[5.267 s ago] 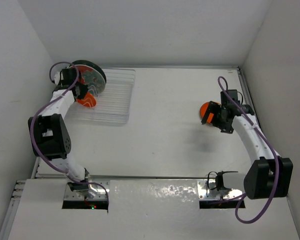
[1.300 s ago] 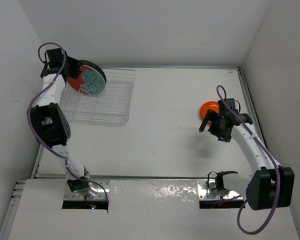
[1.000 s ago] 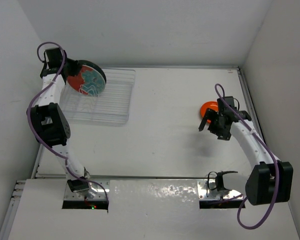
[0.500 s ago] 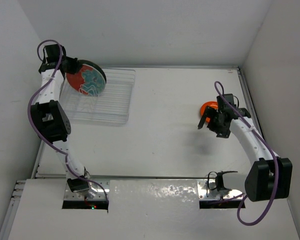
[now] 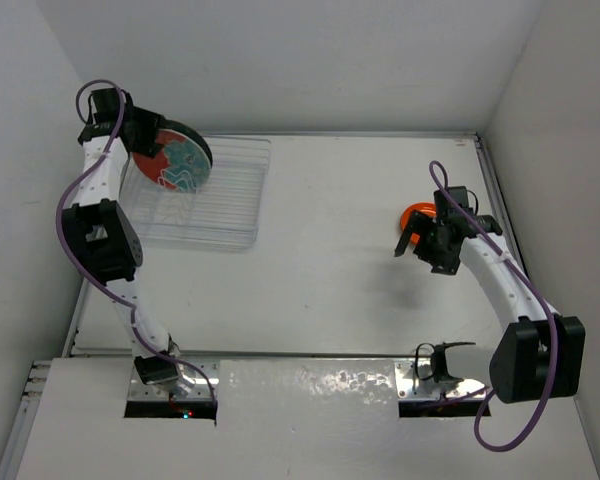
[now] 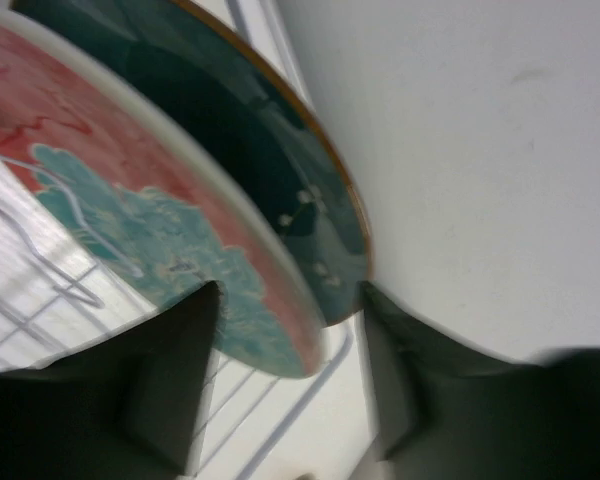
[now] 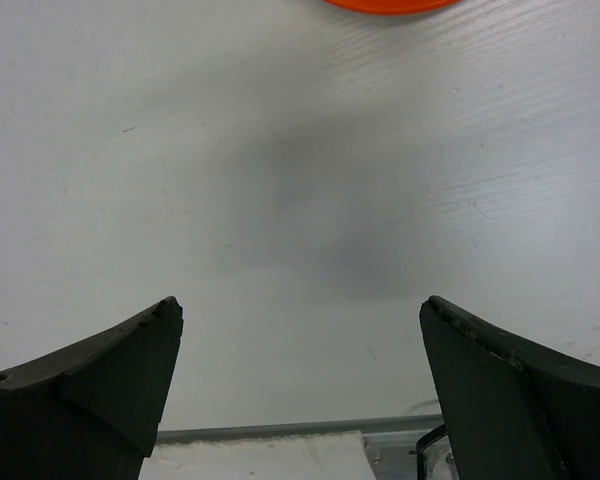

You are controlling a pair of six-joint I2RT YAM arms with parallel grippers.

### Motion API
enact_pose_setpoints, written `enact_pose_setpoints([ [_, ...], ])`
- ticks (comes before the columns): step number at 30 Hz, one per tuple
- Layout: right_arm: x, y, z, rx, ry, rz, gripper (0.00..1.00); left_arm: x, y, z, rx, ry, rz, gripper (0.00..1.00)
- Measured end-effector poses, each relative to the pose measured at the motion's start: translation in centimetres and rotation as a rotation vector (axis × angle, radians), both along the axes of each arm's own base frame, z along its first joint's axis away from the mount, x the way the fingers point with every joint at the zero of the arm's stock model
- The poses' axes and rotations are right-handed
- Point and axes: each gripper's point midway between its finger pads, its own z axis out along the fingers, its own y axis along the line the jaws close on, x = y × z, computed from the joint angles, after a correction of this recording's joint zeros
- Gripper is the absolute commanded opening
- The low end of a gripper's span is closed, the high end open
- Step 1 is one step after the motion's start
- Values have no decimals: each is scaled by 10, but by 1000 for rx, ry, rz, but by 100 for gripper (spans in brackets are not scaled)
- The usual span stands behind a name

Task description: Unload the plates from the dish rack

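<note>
The dish rack (image 5: 215,200) lies at the table's far left. Two plates stand on edge at its far left corner: the red and teal plate (image 5: 175,162) (image 6: 100,170) in front and the dark teal plate (image 5: 192,135) (image 6: 230,130) right behind it. My left gripper (image 5: 146,150) (image 6: 288,290) is open, and the rims of both plates sit between its fingers. A small orange plate (image 5: 417,214) (image 7: 380,4) lies flat on the table at the right. My right gripper (image 5: 418,250) (image 7: 300,300) hovers open and empty just in front of it.
White walls close in the table at the left, back and right. The left arm reaches up along the left wall. A metal strip (image 7: 280,432) runs along the near table edge.
The left gripper's jaws have opened around the plate rims. The right gripper, which was already open and empty beside the orange plate, has barely moved.
</note>
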Motion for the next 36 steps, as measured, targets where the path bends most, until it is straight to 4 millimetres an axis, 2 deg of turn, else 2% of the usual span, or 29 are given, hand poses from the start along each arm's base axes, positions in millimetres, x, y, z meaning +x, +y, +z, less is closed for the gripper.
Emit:
enact_pose_setpoints([
  [1,0,0,0,0,0,0,99,-1,0,-4,-2,15,0,69],
  [2,0,0,0,0,0,0,99,0,0,-8,-8,32,5,87],
  [3,0,0,0,0,0,0,99,0,1,-12,-7,47,4,96],
  [5,0,0,0,0,0,0,99,1,2,-18,-12,76,10,100],
  [11,0,0,0,0,0,0,99,2,5,-15,9,101,22,97],
  [14,0,0,0,0,0,0,99,1,6,-16,31,112,31,84],
  [16,0,0,0,0,0,0,99,1,5,-16,44,107,37,82],
  [19,0,0,0,0,-1,0,99,-3,3,-17,57,115,40,71],
  [21,0,0,0,0,-1,1,99,-3,1,-17,59,117,39,50],
  [22,0,0,0,0,-2,1,99,-3,0,-17,60,119,39,45],
  [25,1,0,0,0,-3,1,99,-3,-2,-18,68,120,36,43],
  [27,1,0,0,0,-5,1,99,-2,-2,-17,73,118,40,37],
  [29,1,0,0,0,-7,2,99,0,-2,-15,78,106,44,24],
  [31,2,0,1,-1,-9,3,99,3,-3,-11,76,89,48,0],
  [33,3,0,0,-1,-12,4,99,-1,-4,-8,68,98,55,0],
  [36,3,0,0,-1,-14,5,99,-18,-7,-8,72,149,58,0],
])
